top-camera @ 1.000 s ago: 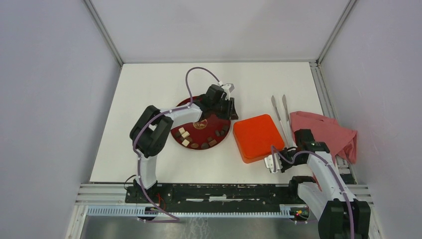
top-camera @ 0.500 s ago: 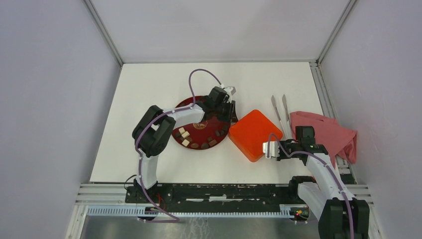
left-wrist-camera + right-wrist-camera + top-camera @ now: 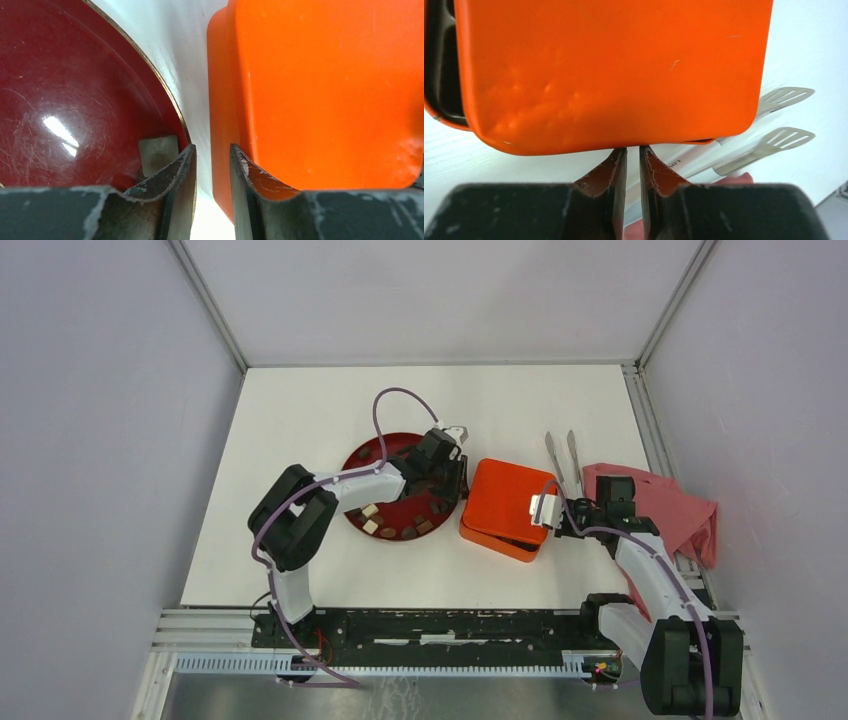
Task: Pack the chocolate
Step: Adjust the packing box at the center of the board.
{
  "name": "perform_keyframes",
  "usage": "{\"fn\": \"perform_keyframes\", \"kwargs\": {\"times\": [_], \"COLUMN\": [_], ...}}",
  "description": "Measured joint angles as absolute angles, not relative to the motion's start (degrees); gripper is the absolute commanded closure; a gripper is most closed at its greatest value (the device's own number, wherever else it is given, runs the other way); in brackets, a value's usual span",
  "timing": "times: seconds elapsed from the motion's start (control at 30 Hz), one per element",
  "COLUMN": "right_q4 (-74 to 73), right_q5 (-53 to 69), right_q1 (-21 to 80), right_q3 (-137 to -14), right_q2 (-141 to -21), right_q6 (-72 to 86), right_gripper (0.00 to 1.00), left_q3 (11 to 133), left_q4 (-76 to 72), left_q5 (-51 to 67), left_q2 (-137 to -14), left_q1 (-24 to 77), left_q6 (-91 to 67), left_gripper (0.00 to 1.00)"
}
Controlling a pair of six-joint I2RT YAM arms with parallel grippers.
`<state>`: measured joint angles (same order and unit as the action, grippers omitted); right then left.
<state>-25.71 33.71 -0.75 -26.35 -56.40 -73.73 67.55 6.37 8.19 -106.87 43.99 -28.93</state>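
Several chocolate pieces [image 3: 385,525] lie on the near half of the red plate [image 3: 385,455]; one dark square [image 3: 158,155] shows just beyond my left fingers. The orange box lid [image 3: 505,498] sits tilted, its right side raised, and a black tray [image 3: 441,60] shows beneath it. My left gripper [image 3: 458,478] is open and straddles the gap between plate rim and box wall [image 3: 212,150], holding nothing. My right gripper [image 3: 538,515] has its tips against the lid's raised edge [image 3: 633,148]. Only a thin slit separates its fingers, and nothing is in it.
Metal tongs [image 3: 560,465] lie just right of the box, also visible past the lid [image 3: 774,97]. A crumpled red cloth [image 3: 660,505] sits at the far right by the frame rail. White walls enclose the table on three sides.
The box slid and turned toward the plate, and its lid's right side came up. My right gripper travelled toward the far side of the table with it. My left gripper shifted slightly toward the box's left edge.
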Motion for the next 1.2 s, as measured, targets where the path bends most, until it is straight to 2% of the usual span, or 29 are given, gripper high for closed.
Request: {"fn": "perform_keyframes", "kwargs": {"times": [0.7,0.87,0.97,1.1,1.2], "right_q4": [-37.1,-39.4,-40.2,-39.3,-35.3], "right_q5": [31.7,30.1,30.3,34.3,39.4], "right_q1": [-4.3,-7.6,-10.0,-11.9,-12.1], "right_q3": [-26.3,-30.4,-34.9,-39.4,-39.8], "right_q2": [-51.6,-51.8,-53.4,-55.5,-55.9], "right_q6": [-79.4,-73.5,-68.5,-59.8,-50.8], "right_gripper": [0.75,0.73,0.64,0.46,0.28], "left_q3": [68.7,68.8,67.3,61.1,56.3], "left_q4": [13.3,14.9,14.6,10.7,5.7], "left_q5": [2.6,-0.1,-1.7,-1.5,0.9], "left_q2": [-104.4,-101.1,-97.0,-88.5,-83.4], "left_q1": [45.6,45.6,45.6,45.6,45.6], "left_q6": [-29.5,-29.4,-29.4,-29.5,-30.6], "left_gripper": [0.59,0.53,0.45,0.2,0.15]}}
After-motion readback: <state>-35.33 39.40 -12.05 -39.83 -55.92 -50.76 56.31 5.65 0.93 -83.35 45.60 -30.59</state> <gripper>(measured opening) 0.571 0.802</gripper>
